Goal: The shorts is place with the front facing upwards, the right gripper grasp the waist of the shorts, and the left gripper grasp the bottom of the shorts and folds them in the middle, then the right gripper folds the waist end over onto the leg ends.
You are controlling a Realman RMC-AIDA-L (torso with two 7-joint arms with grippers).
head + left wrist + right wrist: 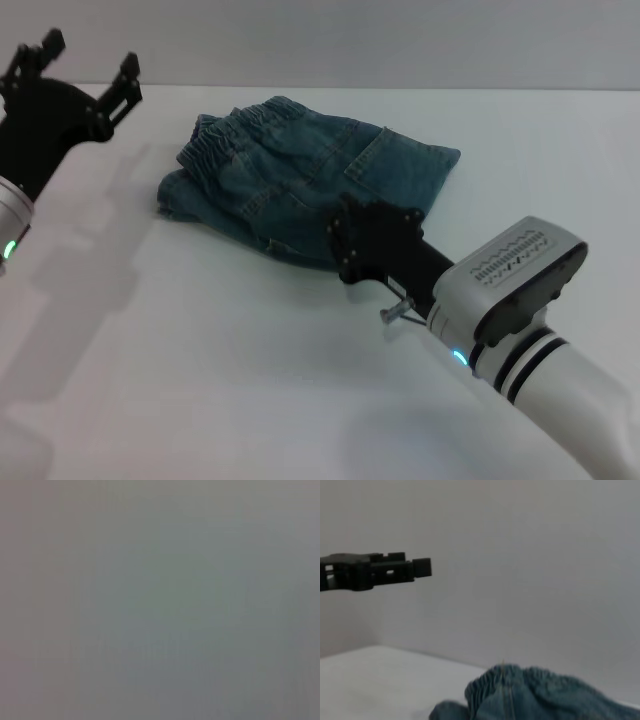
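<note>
The blue denim shorts (305, 175) lie folded into a compact stack on the white table (200, 350), the elastic waistband (235, 135) on top toward the far left. In the right wrist view the waistband (520, 692) fills the lower edge. My right gripper (345, 245) sits at the near edge of the stack, its black body against the denim. My left gripper (90, 60) hangs raised at the far left, away from the shorts, open and holding nothing. It also shows in the right wrist view as the left gripper (375, 572) above the table.
A plain wall (400, 40) runs behind the table's far edge. The left wrist view shows only a flat grey surface. White tabletop (150, 400) spreads in front of and to the left of the shorts.
</note>
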